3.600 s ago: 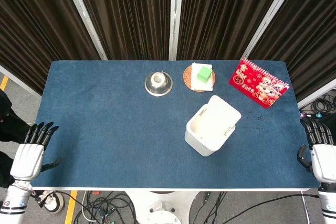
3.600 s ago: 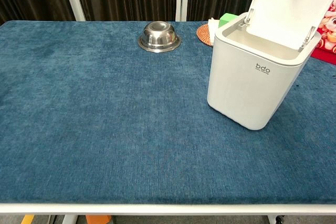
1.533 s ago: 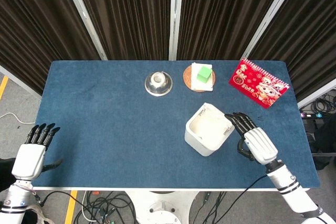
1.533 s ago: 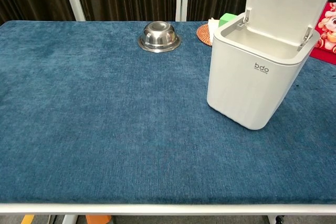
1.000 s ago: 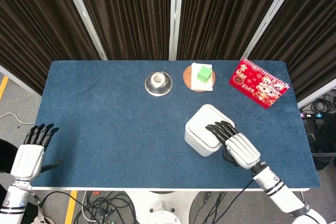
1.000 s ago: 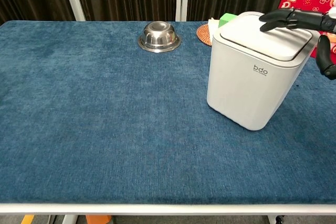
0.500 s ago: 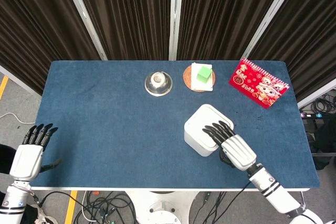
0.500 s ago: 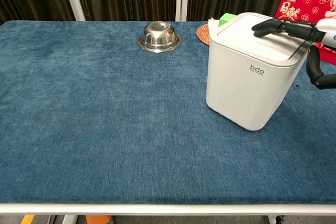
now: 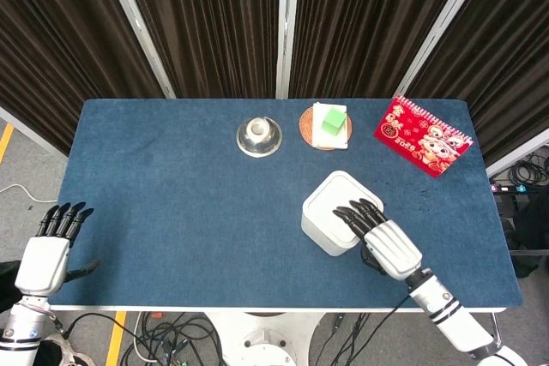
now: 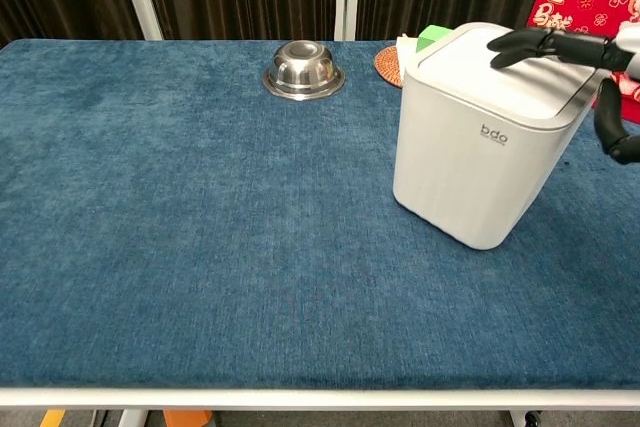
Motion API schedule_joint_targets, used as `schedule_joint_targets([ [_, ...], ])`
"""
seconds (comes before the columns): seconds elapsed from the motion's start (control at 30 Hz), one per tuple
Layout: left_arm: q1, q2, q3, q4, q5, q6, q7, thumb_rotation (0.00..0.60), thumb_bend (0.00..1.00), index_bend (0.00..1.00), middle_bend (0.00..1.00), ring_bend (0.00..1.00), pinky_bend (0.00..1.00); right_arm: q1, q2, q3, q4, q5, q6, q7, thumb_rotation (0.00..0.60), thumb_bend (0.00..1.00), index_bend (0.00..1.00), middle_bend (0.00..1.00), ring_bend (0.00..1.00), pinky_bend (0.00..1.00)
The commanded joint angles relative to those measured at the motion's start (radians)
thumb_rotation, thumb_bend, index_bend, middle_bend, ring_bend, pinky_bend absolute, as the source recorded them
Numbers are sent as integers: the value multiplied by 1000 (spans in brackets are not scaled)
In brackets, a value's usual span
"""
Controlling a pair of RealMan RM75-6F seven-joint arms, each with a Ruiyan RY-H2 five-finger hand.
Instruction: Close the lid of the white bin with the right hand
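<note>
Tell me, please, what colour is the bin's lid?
White, like the bin; the lid shows best in the chest view.

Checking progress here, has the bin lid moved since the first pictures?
Yes. The lid swung down from upright onto the white bin, under the right hand.

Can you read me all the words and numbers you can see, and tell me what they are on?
"bdo" is on the front of the white bin, in the chest view; a line of tinier print below it is too small to read.
The red calendar has gold writing in both views, too blurred to read.
No other text can be seen on anything else.
</note>
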Motion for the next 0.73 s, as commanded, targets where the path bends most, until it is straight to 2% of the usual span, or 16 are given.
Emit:
schedule_joint_targets([
  [0.03, -1, 1, -1, -1, 1, 0, 1, 600, 0, 155, 86, 43, 85, -29, -10, 22, 34, -45, 104, 40, 600, 1000, 0, 84, 0, 0],
  [0.2, -1, 2, -2, -7, 3, 4, 5, 600, 0, 155, 86, 43, 85, -76, 12, 32, 53, -34, 196, 49, 600, 1000, 0, 18, 0, 0],
  [0.3, 2, 3, -1, -12, 1, 5, 5, 600, 0, 155, 86, 43, 85, -143, 26, 29, 97, 3, 275, 12, 600, 978, 0, 1, 0, 0],
  [0.4, 0, 8, -2, -19, 2, 4, 8, 600, 0, 155, 86, 43, 85, -218, 49, 14, 139, 84, 314, -40, 600, 815, 0, 0, 0, 0],
  [0.5, -2, 12, -3, -27, 6, 3, 13, 600, 0, 155, 86, 43, 85, -281, 62, 5, 195, 163, 338, -36, 600, 603, 0, 0, 0, 0],
  [0.57, -4, 13, -3, -31, 7, 1, 16, 600, 0, 155, 86, 43, 85, -320, 56, 11, 247, 220, 356, -38, 600, 475, 0, 0, 0, 0],
  [0.67, -5, 13, -6, -34, 6, 3, 21, 600, 0, 155, 86, 43, 85, -361, 44, 21, 303, 289, 362, -47, 600, 343, 0, 0, 0, 0],
  [0.73, -4, 11, -6, -33, 7, 4, 25, 600, 0, 154, 86, 43, 85, -379, 42, 26, 310, 339, 344, -68, 600, 193, 0, 0, 0, 0],
])
